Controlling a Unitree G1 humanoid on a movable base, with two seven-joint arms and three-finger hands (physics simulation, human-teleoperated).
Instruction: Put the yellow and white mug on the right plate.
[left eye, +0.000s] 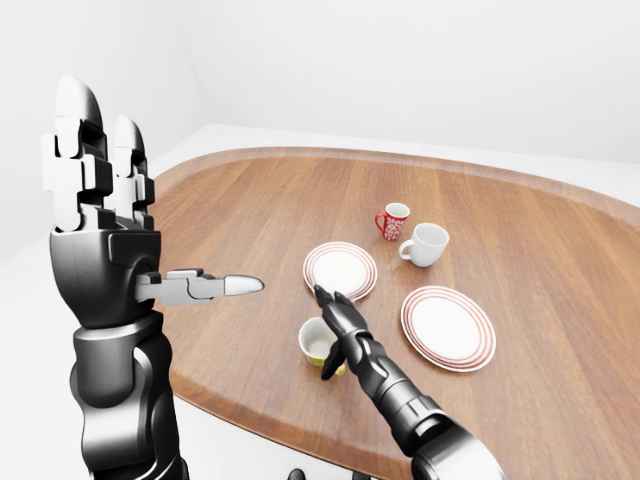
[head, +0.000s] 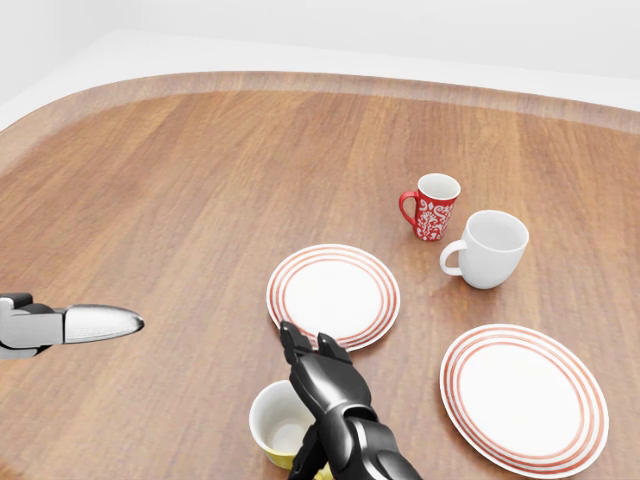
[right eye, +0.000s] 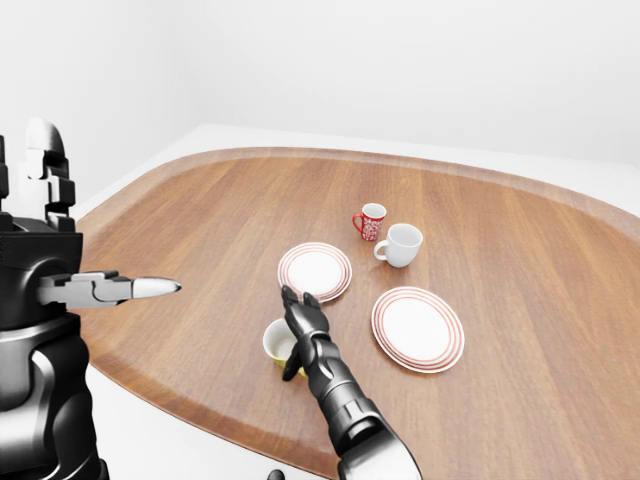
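The right hand (head: 322, 385) rests open-fingered against the yellow and white mug (head: 277, 424), just right of it. Beyond its fingertips lies the left plate (head: 333, 294); the right plate (head: 524, 397) sits apart, rightward, unobstructed. The left hand (left eye: 100, 230) is raised, spread wide.

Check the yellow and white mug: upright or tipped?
Upright. The yellow and white mug stands on the table, its round mouth facing up, white inside visible. The right hand sits beside it, fingers open.
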